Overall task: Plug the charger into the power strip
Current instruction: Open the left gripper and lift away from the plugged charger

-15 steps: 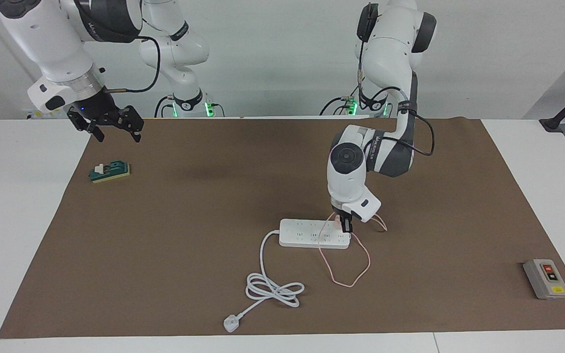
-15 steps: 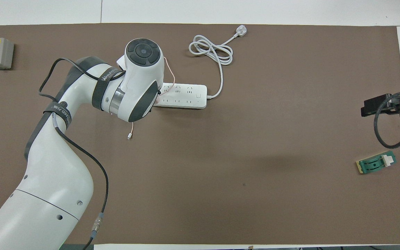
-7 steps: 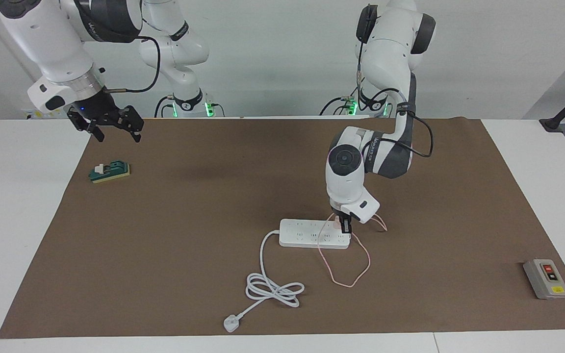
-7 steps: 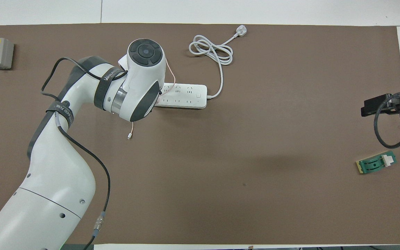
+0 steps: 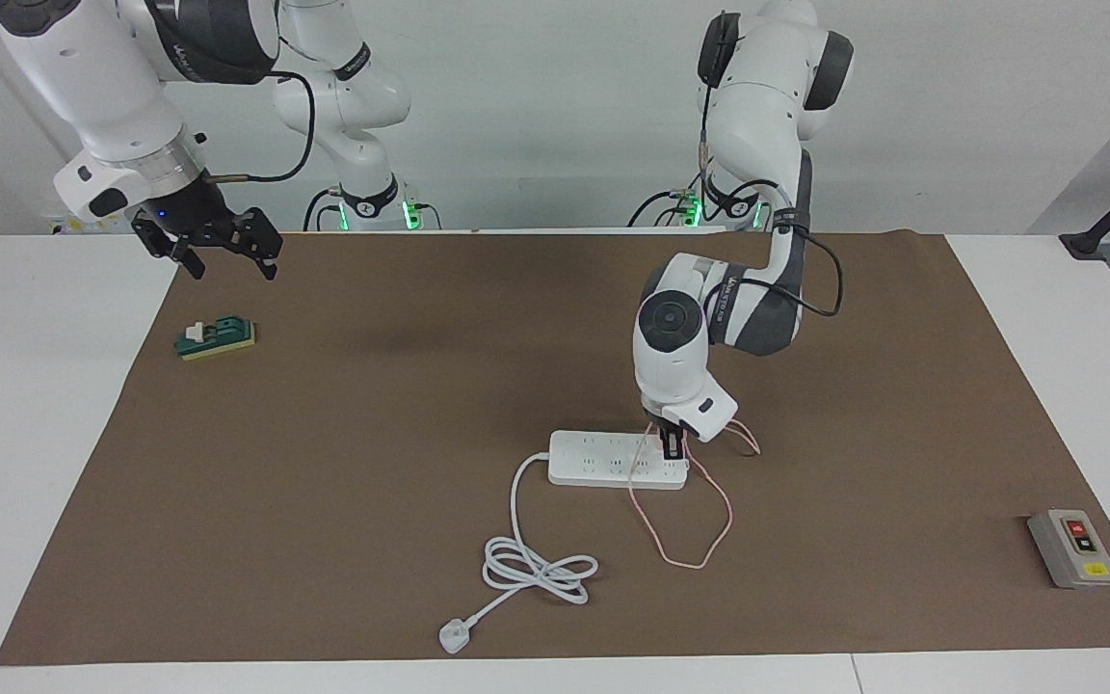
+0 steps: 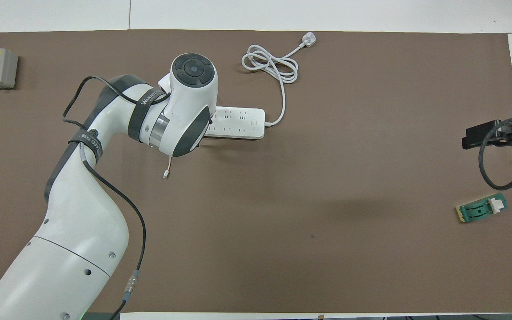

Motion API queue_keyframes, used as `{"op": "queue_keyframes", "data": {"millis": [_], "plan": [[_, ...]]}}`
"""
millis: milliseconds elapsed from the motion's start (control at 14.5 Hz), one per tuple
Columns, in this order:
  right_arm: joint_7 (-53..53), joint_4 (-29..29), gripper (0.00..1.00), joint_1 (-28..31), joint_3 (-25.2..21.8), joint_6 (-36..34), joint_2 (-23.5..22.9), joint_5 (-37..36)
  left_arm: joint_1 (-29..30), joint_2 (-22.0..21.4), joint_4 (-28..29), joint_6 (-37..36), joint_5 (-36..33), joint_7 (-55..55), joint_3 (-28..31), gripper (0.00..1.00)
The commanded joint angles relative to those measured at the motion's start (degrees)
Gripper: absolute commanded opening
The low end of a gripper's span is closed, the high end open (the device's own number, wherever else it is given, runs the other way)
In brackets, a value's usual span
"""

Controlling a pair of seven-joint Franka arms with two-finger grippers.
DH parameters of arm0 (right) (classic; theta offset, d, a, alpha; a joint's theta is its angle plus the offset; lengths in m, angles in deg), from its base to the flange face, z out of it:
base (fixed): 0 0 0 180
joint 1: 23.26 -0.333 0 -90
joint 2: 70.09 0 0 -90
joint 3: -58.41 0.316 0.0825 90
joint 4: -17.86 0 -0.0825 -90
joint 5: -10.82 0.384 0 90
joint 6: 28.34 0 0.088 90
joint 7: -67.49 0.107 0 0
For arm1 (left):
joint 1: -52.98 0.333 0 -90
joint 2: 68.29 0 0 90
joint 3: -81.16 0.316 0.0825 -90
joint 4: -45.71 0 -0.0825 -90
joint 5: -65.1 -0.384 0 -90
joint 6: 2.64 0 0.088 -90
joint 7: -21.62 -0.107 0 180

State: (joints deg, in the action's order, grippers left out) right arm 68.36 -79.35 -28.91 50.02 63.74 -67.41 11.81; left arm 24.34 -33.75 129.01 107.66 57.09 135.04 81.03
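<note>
The brown-covered surface (image 5: 372, 463) was seen to carry everything, with the power strip (image 5: 603, 460) lying flat near its middle, its thick cord (image 5: 536, 569) coiled and its plug (image 5: 455, 637) laid farther from the robots. The left tool (image 5: 673, 445) was positioned low over the strip's end toward the left arm's end of the surface; whether its fingers were closed on anything could not be told. The charger's cube could not be made out under that tool, while its thin pink cable (image 5: 695, 525) was seen looping off the strip onto the surface. The right tool (image 5: 224, 255) was held spread and empty in the air near a small green-and-white block (image 5: 216, 338), that arm waiting. A grey button box (image 5: 1072, 548) was left well apart. The charger was judged light, rigid and easily tilted, best gripped on opposite flat sides of the cube; the limp cable was judged useless for steering.
</note>
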Motion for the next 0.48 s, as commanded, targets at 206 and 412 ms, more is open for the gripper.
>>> {"op": "queue_keyframes", "data": {"millis": [206, 412], "plan": [[-1.0, 0.2, 1.0, 0.5, 0.3, -1.1, 0.5, -0.8, 1.9, -8.5, -1.4, -7.9, 1.9, -5.5, 0.7, 1.0], [-1.0, 0.2, 1.0, 0.5, 0.3, -1.1, 0.5, -0.8, 2.5, -13.6, -1.4, -10.5, 1.7, -10.7, 1.1, 1.0]]}}
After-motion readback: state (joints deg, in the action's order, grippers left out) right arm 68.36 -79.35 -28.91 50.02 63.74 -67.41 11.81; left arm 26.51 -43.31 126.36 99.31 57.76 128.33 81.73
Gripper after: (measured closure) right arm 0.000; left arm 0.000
